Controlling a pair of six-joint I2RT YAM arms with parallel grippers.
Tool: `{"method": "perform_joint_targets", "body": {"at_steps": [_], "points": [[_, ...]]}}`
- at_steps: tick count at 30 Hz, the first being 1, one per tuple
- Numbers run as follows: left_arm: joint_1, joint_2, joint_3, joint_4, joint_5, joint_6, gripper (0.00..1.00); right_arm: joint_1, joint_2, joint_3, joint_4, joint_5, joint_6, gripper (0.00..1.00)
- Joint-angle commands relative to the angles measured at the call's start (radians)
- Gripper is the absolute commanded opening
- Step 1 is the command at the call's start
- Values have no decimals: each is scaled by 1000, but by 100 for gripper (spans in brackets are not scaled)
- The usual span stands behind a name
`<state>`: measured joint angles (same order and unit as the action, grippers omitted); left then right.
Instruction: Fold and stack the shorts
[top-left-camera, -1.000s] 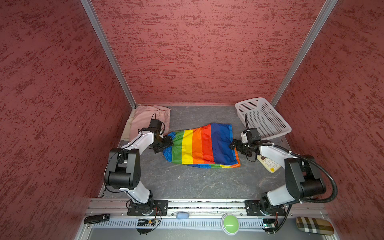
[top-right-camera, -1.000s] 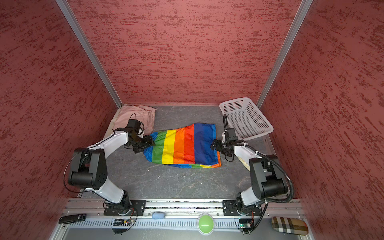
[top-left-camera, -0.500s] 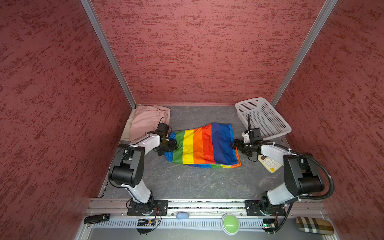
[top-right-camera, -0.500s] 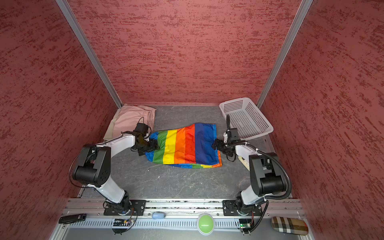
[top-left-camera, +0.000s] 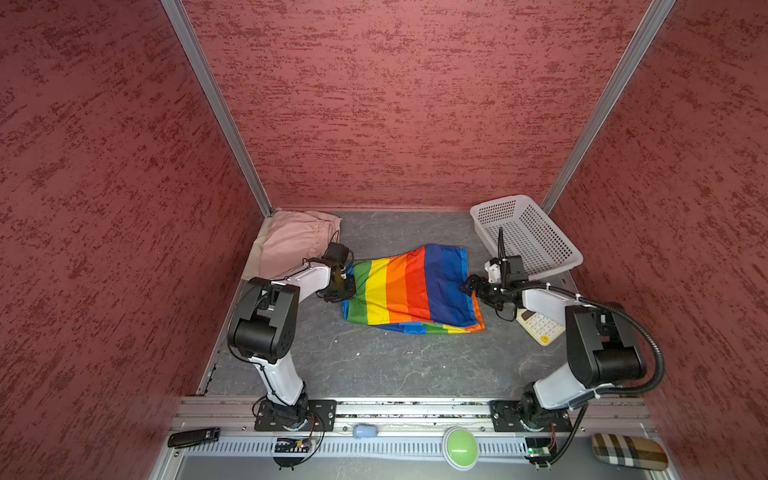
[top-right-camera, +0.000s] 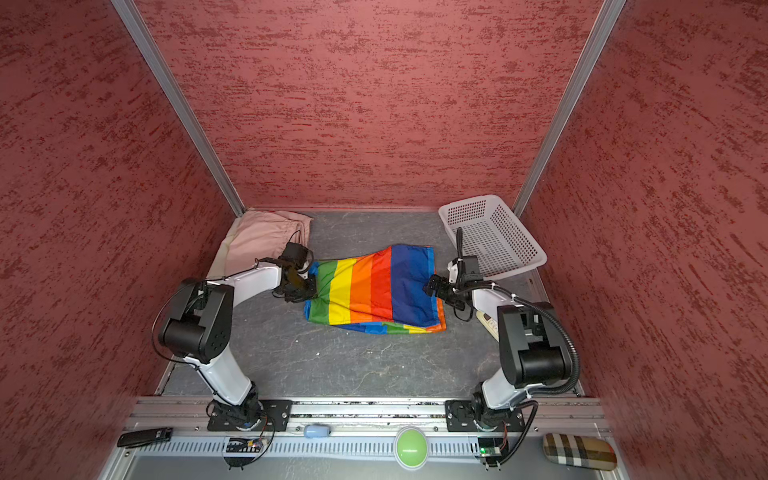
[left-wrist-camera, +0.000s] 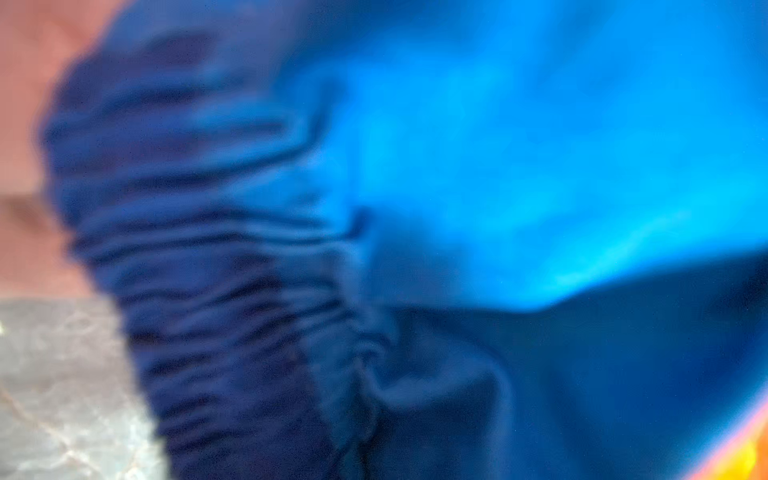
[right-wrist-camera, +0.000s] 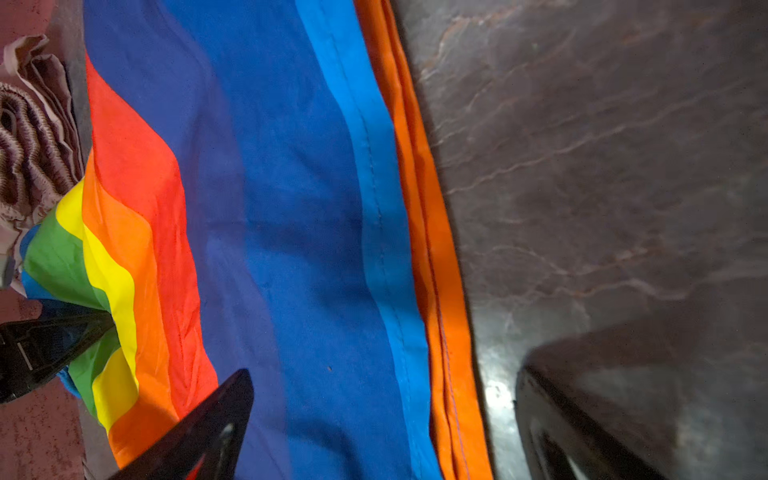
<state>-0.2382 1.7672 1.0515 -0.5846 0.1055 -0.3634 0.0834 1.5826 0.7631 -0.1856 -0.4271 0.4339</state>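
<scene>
rough, blotchy red walls (top-left-camera: 395, 104) box in a dark grey surface (top-left-camera: 374, 365) veined like marble. across its middle lie the rainbow shorts (top-left-camera: 411, 286). they are thin, smooth cloth with a slight sheen, in broad bands of green, yellow, orange, red and deep blue. they are folded over, so a striped strip pokes out along the near edge.

in the far left corner sit the pink shorts (top-left-camera: 297, 241), soft matte fabric with a puckered waist. they lie on the beige shorts (top-left-camera: 254, 262), of which only a pale edge shows. at the far right is a white plastic basket (top-left-camera: 490, 210), rectangular with perforated walls.

the left gripper (top-left-camera: 347, 289) is at the green end of the rainbow shorts, clenched on the gathered waist. the cloth bunches to a point at it, and its wrist view is filled with blurred, ruffled navy elastic. the right gripper (top-left-camera: 467, 286) is at the blue end, spread wide and holding nothing. one tapered black finger (right-wrist-camera: 199, 428) is over the blue cloth and the other over bare surface, with the stitched orange hem between them.

a small cream calculator (top-left-camera: 540, 326) lies near the right gripper.
</scene>
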Motion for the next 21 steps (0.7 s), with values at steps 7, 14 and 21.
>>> {"method": "perform_joint_targets", "body": {"at_steps": [7, 14, 21], "points": [[-25, 1, 93, -191, -99, 46, 0, 89, 60, -56, 47, 5, 59, 99], [-37, -74, 213, -317, -118, 67, 0, 182, 97, -63, 105, 6, 130, 99], [-52, -62, 306, -432, -198, 110, 0, 280, 115, -57, 138, 32, 189, 99]]}}
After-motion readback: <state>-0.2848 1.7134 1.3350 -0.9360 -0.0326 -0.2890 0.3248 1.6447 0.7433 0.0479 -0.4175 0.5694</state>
